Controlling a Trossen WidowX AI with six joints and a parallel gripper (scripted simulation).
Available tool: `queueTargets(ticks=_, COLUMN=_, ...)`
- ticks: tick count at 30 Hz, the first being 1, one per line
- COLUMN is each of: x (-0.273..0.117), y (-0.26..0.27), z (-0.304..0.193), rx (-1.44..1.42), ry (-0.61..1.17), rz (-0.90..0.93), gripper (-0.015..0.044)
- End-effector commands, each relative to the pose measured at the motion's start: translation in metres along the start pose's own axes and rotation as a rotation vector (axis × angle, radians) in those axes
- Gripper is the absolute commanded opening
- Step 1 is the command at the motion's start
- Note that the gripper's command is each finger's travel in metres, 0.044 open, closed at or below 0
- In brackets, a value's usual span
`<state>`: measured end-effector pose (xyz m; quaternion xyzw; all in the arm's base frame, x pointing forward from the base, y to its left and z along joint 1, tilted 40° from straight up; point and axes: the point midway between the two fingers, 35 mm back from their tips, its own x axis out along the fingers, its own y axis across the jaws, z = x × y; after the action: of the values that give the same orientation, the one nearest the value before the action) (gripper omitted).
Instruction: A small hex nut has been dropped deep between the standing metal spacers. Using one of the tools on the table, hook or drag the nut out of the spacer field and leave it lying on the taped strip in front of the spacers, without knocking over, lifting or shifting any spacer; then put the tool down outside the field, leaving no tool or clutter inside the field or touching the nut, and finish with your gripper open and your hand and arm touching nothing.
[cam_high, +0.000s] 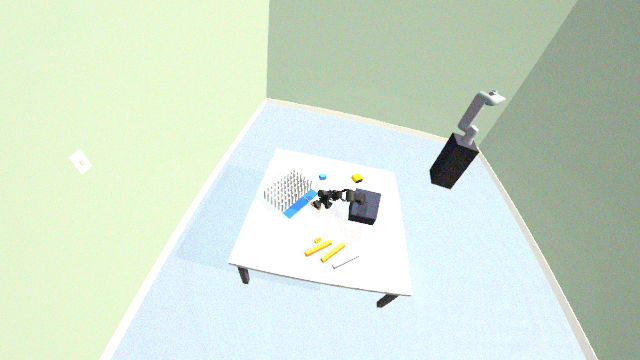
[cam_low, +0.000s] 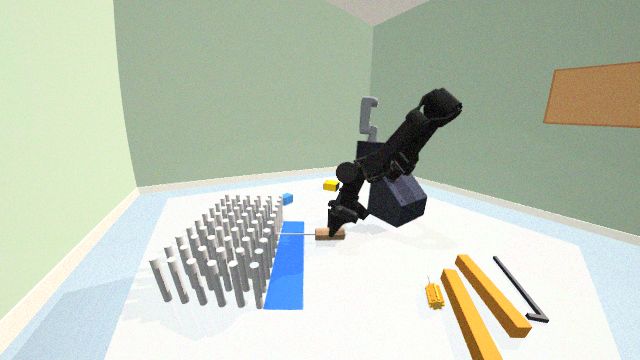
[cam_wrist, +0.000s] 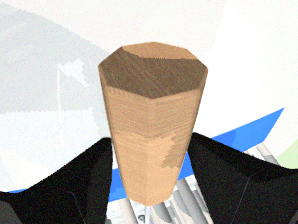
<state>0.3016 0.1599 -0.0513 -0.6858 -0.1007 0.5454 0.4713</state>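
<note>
My gripper (cam_low: 331, 231) (cam_wrist: 149, 143) is shut on the wooden handle (cam_low: 321, 234) (cam_wrist: 150, 117) of a tool, low over the table in front of the strip. The tool's thin metal rod (cam_low: 300, 234) runs level across the blue taped strip (cam_high: 294, 208) (cam_low: 289, 285) (cam_wrist: 257, 131) and its far end goes in among the spacers, where it is hidden. The grey metal spacers (cam_low: 216, 285) stand upright in rows behind the strip. The hex nut cannot be made out in any view. A dark L-shaped tool (cam_high: 346, 262) (cam_low: 518, 289) lies far from the field.
Two orange bars (cam_low: 492, 296) (cam_low: 467, 312) and a small orange ribbed piece (cam_high: 318, 240) (cam_low: 434, 296) lie near the L-shaped tool. A blue block (cam_high: 322, 176) (cam_low: 287, 199) and a yellow block (cam_high: 356, 177) (cam_low: 330, 185) are at the back. The arm's dark base box (cam_high: 364, 211) (cam_low: 400, 205) stands behind the gripper.
</note>
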Motion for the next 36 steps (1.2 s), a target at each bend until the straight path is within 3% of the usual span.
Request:
queueTargets(ticks=1, x=0.001, y=-0.003, z=-0.006, rx=-0.006, ry=0.005, rz=-0.008, gripper=0.0000)
queueTargets(ticks=36, x=0.010, y=-0.003, z=-0.027, rx=-0.008, ry=0.006, rz=-0.009, gripper=0.0000)
